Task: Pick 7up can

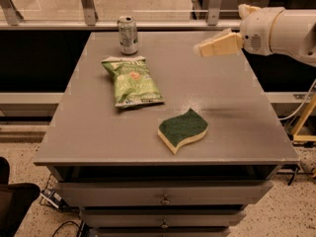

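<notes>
Gripper (201, 48) hovers over right rear part of the table (98, 132), well apart from upright 7up can (128, 34); it is fully open.

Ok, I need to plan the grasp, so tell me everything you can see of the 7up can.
The 7up can is a small silvery metal drink can with faint greenish markings and a pull-tab top. It stands upright at the far left of the grey table, just behind the green chip bag, seemingly apart from it. Only the tabletop touches it. The gripper hovers well to its right, above the table.
</notes>
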`<state>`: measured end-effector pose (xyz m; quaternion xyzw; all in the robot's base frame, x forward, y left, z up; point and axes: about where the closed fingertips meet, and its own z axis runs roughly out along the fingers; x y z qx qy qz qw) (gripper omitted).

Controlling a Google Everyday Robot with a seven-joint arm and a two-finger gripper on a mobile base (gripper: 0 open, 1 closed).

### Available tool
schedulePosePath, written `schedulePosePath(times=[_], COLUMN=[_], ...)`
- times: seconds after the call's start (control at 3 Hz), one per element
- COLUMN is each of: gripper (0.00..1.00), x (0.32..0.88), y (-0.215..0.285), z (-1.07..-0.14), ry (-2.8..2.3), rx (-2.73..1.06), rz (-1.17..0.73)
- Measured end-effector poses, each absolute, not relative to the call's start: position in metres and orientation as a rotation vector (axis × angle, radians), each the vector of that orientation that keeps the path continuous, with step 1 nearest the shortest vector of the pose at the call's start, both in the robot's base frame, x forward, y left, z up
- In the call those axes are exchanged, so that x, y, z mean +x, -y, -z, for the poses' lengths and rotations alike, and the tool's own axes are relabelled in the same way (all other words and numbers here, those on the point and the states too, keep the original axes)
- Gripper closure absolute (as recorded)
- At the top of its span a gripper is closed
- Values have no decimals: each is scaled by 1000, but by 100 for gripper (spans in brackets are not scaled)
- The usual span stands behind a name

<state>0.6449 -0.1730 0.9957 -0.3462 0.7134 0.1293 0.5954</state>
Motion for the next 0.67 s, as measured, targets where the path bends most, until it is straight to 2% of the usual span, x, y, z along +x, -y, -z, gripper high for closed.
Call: schedulePosePath(times=[0.67], gripper=[0], x=[651], y=[166], z=[-993], ry=[-1662], rx=[-831], rz=[-321])
